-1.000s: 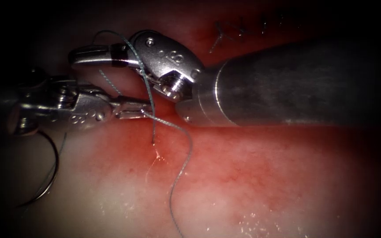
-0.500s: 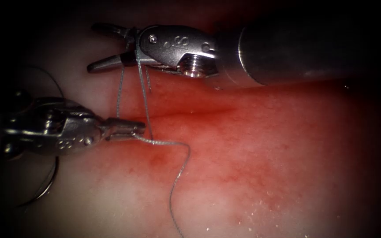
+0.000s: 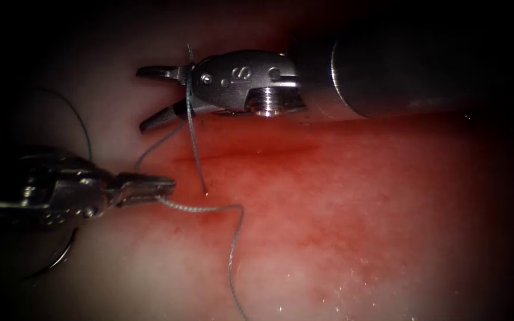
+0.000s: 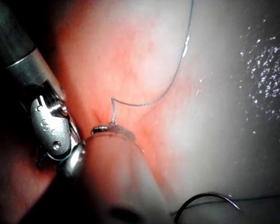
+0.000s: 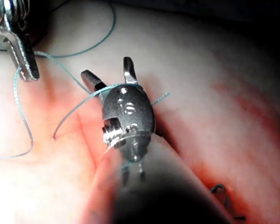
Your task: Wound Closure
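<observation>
Tissue (image 3: 340,238) lay red around the cut (image 3: 251,153). Left end effector (image 3: 150,189) clamped thread (image 3: 200,208); needle (image 4: 210,201) lay loose. Right end effector (image 3: 150,98) gaped, thread draped across its 2 jaws.

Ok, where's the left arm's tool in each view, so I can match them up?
Endoscope view: the left tool enters from the left, below the right tool, shut on the thread.
Left wrist view: the left tool ends its own shaft; the needle lies free on the tissue nearby.
Right wrist view: the left tool sits beyond the right tool's open jaws, which hold nothing, thread draped across.
Shared landmark: the thread strand leaving its jaws.
</observation>
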Available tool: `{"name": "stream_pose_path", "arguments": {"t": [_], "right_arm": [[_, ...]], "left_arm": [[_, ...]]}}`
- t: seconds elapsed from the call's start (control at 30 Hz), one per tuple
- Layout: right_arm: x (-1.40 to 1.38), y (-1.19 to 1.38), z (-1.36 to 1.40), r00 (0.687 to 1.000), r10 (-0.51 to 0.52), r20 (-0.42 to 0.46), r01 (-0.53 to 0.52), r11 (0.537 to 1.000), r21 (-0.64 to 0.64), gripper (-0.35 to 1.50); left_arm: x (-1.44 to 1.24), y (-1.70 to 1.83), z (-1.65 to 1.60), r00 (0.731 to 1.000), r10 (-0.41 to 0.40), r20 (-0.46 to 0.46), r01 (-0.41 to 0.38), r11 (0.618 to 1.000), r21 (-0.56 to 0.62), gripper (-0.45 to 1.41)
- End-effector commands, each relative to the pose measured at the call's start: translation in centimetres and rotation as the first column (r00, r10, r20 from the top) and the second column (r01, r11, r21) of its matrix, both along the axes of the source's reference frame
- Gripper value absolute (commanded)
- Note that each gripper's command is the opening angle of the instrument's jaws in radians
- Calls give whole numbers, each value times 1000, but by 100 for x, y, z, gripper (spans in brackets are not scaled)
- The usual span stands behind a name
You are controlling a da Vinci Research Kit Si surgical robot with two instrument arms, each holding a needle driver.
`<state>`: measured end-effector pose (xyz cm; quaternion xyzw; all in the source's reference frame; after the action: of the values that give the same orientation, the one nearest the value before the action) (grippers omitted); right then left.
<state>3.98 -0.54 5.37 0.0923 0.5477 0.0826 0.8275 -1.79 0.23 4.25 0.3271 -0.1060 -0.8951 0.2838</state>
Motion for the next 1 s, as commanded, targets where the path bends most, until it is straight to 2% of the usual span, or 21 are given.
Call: {"name": "stream_pose_path", "arguments": {"t": [0.03, 0.13, 0.2, 0.27, 0.37, 0.47, 0.63, 0.7, 0.73, 0.8, 0.83, 0.97, 1.0], "right_arm": [[9, -10, 10, 1000, -16, -12, 16, 1000, 20, 81], [12, -26, 22, 996, -85, -41, 88, 993, 76, 78], [11, -31, 25, 993, -101, -57, 107, 989, 103, 76], [11, -32, 27, 992, -113, -63, 119, 986, 115, 74], [9, -32, 30, 987, -122, -105, 137, 980, 148, 71], [6, -33, 30, 977, -127, -170, 159, 970, 184, 61], [1, -36, 29, 946, -123, -298, 200, 950, 241, 32], [0, -36, 28, 941, -123, -314, 207, 946, 249, 32], [-1, -37, 28, 928, -113, -355, 218, 938, 271, 31], [0, -37, 28, 920, -104, -377, 219, 935, 279, 31], [0, -39, 27, 902, -98, -420, 241, 921, 304, 27], [1, -39, 26, 892, -76, -447, 239, 916, 323, 26], [1, -39, 26, 885, -63, -462, 234, 917, 324, 9]], "left_arm": [[0, 6, 1, 1000, -5, 5, 5, 1000, -18, -45], [20, 28, -9, 999, 28, 29, -26, 996, -87, -45], [26, 34, -11, 999, 42, 32, -39, 995, -89, -45], [28, 36, -11, 998, 48, 33, -44, 995, -92, -45], [32, 42, -5, 993, 97, 62, -91, 991, -95, -45], [34, 46, 2, 984, 148, 100, -137, 985, -109, -45], [38, 57, 12, 955, 238, 176, -229, 971, -73, -45], [38, 58, 14, 948, 256, 187, -249, 967, -63, -45], [39, 60, 18, 937, 280, 208, -274, 960, -57, -45], [40, 61, 20, 935, 285, 213, -278, 959, -60, -45], [42, 67, 25, 924, 313, 220, -302, 950, -84, -45], [45, 75, 34, 917, 327, 230, -313, 945, -96, -45], [45, 77, 37, 915, 330, 231, -315, 944, -100, -45]]}}
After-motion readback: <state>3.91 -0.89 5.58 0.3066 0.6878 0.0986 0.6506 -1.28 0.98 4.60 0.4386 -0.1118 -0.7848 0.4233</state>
